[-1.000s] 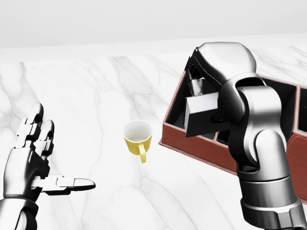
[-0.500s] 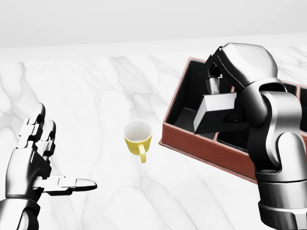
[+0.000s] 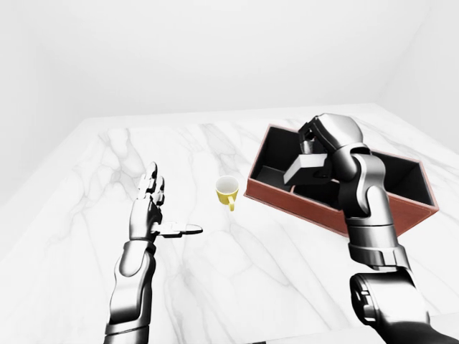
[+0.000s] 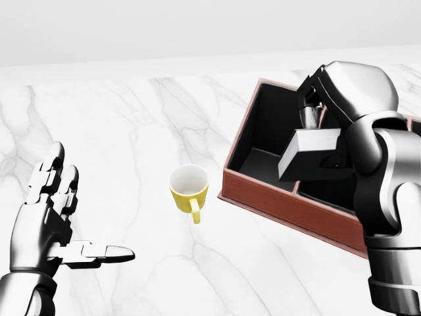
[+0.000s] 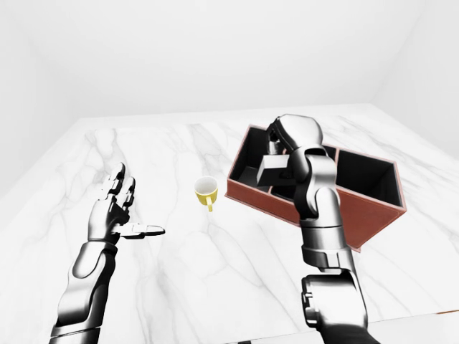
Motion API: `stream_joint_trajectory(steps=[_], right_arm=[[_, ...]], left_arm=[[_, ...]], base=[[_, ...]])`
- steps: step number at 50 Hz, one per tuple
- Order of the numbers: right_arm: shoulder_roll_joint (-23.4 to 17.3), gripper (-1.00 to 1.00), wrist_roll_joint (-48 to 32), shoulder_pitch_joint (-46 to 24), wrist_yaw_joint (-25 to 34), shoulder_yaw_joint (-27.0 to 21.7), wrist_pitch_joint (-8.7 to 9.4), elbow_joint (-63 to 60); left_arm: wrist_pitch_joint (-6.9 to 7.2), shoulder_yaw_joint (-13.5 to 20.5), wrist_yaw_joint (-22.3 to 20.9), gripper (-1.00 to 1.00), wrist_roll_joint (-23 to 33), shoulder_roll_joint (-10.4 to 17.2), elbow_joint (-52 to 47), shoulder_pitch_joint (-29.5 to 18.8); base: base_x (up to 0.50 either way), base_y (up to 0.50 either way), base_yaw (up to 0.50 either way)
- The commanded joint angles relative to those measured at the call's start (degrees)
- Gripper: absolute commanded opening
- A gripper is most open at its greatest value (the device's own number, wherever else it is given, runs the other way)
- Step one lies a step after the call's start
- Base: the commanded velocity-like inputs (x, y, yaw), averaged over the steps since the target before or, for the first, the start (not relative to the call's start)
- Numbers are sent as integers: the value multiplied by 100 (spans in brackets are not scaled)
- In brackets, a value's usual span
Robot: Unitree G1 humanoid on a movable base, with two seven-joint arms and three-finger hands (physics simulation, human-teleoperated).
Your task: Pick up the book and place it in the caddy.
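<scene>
The right hand (image 4: pixel 309 108) is clamped on the grey book (image 4: pixel 308 153), holding it tilted over the caddy (image 4: pixel 263 194), so pickup is done and only lowering and release remain; the left hand (image 4: pixel 49 220) hangs open, well apart.

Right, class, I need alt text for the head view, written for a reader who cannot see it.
The robot's right hand holds a grey book over the divider between the left-hand and middle compartments of a red-brown caddy at the right of a white marble table. A yellow mug stands left of the caddy, apart from it. The left hand hangs open and empty at lower left.
</scene>
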Motion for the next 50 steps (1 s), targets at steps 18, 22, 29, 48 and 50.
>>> stream_joint_trajectory(steps=[18,22,29,48,50], right_arm=[[-232,-100,-150,91,-430,-122,0,372],[-276,-100,-201,107,-443,-127,0,393],[-349,-100,-396,133,-383,-155,0,370],[-406,-100,-631,-32,-553,-213,0,681],[-530,-100,-713,-166,-447,-182,0,750]], left_arm=[[-28,9,6,100,-16,14,52,-23],[-29,23,4,100,-26,21,72,-39],[-27,17,3,100,-27,20,69,-37],[-21,7,15,100,-20,19,92,-60],[-32,6,10,100,-21,20,96,-58]], base=[[0,0,0],[0,0,0],[0,0,0],[0,0,0],[0,0,0]])
